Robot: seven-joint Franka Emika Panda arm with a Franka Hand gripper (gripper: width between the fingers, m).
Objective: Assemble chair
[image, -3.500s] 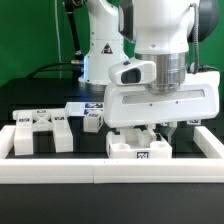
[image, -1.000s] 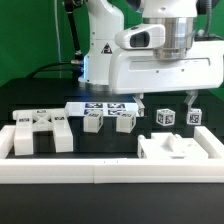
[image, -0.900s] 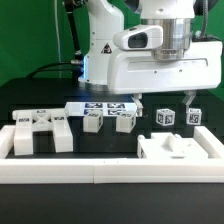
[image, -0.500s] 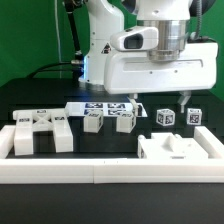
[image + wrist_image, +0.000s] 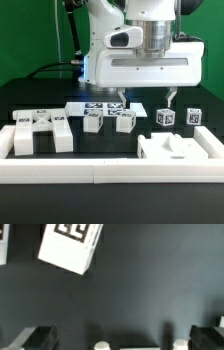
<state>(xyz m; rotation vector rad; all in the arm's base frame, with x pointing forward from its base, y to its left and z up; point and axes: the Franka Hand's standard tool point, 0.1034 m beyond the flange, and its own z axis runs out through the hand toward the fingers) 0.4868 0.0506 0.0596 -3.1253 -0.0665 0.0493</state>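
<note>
The chair lies in loose white tagged parts on the black table. A wide seat part point(image 5: 178, 148) sits at the front right inside the rail's corner. A chunky cross-shaped part point(image 5: 38, 131) lies at the left. Small blocky parts point(image 5: 93, 121) point(image 5: 124, 120) stand in the middle, with two more point(image 5: 165, 117) point(image 5: 193, 117) at the right. My gripper point(image 5: 146, 100) hangs open and empty above the table, over the gap between the middle and right small parts. In the wrist view the gripper point(image 5: 125, 339) has its dark fingers point(image 5: 38, 336) wide apart over bare dark table.
The marker board point(image 5: 100, 107) lies flat behind the small parts. A long low white border rail point(image 5: 110, 170) runs along the front and up both sides. A white tagged surface point(image 5: 70, 243) shows at the wrist view's edge; which thing it is I cannot tell.
The gripper has slid toward the exterior view's left, opening and staying empty. The seat part has shifted to the right; the other parts on the table have not moved.
</note>
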